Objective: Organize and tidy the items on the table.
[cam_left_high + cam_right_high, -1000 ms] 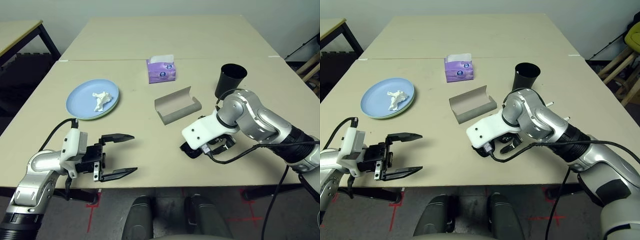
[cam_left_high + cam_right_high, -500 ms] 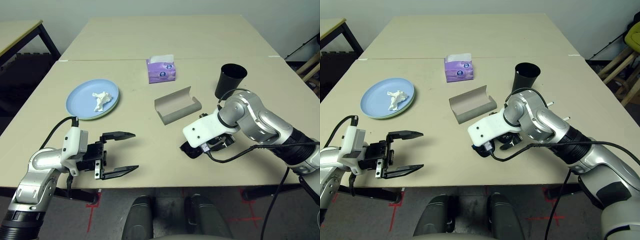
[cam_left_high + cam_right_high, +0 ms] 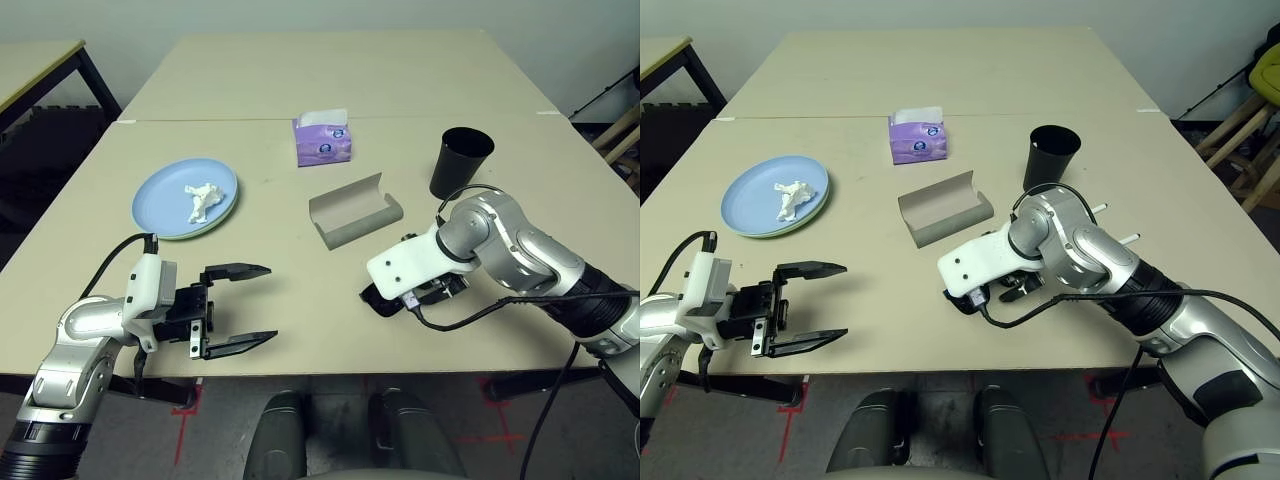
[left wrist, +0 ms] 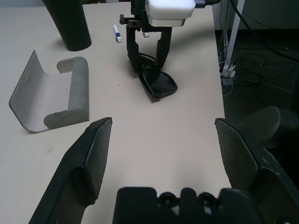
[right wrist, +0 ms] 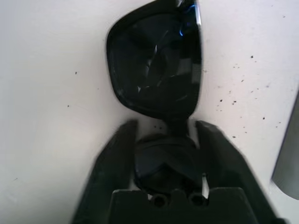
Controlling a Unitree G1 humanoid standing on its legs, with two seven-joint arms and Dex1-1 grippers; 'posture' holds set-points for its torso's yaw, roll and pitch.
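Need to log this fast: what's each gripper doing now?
Left gripper: open, empty.
Right gripper: fingers straddle the sunglasses; grip cannot be told.

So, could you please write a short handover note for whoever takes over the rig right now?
Left gripper: open, holding nothing, hovering over the table's near edge.
Right gripper: pointing down, its fingers straddling the black sunglasses lying on the table; I cannot tell whether they grip yet.
Grey glasses case: open, mid-table.
Black cup: upright, far right.
White marker pens: on the table beyond the right arm.
Crumpled white tissue: on the light blue plate, which sits on a pale green plate.
Left: sunglasses into the case, then the remaining items.
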